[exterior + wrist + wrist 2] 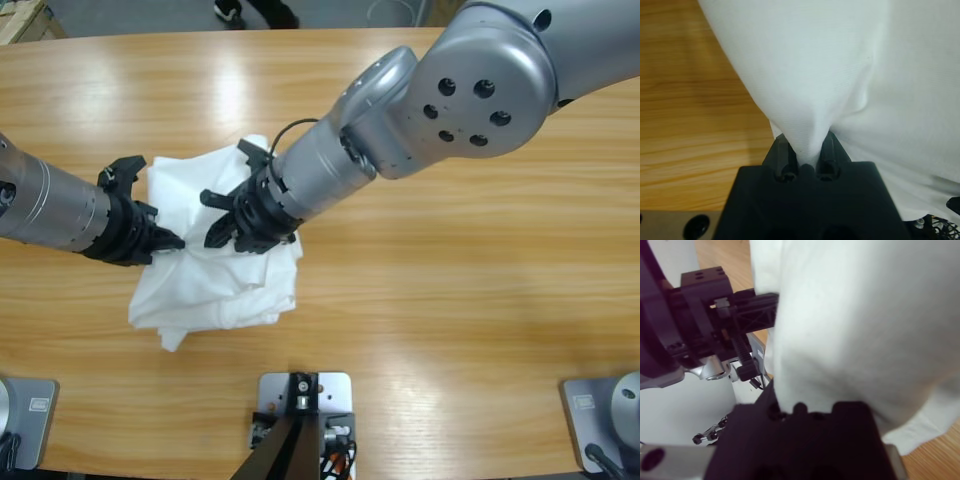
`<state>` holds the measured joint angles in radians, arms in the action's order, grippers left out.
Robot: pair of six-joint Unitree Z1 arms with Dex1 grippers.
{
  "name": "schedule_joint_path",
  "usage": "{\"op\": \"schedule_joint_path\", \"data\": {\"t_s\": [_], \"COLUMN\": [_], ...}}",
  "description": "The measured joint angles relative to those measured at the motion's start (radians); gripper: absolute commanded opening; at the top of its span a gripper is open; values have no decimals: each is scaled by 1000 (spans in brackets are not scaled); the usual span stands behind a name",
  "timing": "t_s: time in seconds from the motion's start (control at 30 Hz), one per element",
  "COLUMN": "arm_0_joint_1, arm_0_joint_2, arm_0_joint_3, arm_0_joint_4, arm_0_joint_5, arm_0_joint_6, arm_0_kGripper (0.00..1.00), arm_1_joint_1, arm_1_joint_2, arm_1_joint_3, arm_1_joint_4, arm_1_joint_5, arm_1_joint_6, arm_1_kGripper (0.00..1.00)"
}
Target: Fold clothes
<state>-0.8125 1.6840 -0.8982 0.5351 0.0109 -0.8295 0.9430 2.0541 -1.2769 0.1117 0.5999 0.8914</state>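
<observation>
**A:** Status on the shirt?

**B:** One white T-shirt (225, 290), folded into a rough square on the surface (450, 280), left of centre and a bit toward the near edge. Not flat. It's folded in layers, a little wrinkled. No lettering visible on it.

**A:** Left hand?

**B:** Left hand (170, 240) comes in from the left edge, low, at the left side of the shirt. It's closed on a pinch of fabric. In the left wrist view the cloth funnels down into a narrow tuck between the two black jaws and fans out wide above them. Bare wood shows to one side of that view.

**A:** Right hand?

**B:** Right hand (222, 222) reaches in from the far right corner, big silver elbow close under the camera, forearm angled down to the left. It sits on the middle of the shirt, touching the cloth, just beside the left hand. Can't tell whether it's gripping or open. In its own wrist view the fabric drapes over the front of the hand and hides the tips. That view also catches the left hand's black body beside the cloth.

**A:** Anything else on the surface?

**B:** No. A person's shoes (240, 10) are on the floor past the far edge.
</observation>
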Motion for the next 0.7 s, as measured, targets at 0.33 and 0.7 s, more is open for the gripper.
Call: {"op": "schedule_joint_path", "data": {"t_s": [0.33, 0.7], "arm_0_joint_1": [9, 14], "arm_0_joint_2": [-110, -275], "arm_0_joint_3": [37, 35], "arm_0_joint_4": [-14, -23], "arm_0_joint_5": [20, 35], "arm_0_joint_6": [14, 83], "arm_0_kGripper": [991, 0], "arm_1_joint_1": [13, 13], "arm_1_joint_2": [-30, -190], "arm_1_joint_3": [-86, -130], "arm_1_joint_4": [205, 340], "arm_1_joint_5": [-168, -287], "arm_1_joint_6": [-33, -153], "arm_1_kGripper": [983, 0]}}
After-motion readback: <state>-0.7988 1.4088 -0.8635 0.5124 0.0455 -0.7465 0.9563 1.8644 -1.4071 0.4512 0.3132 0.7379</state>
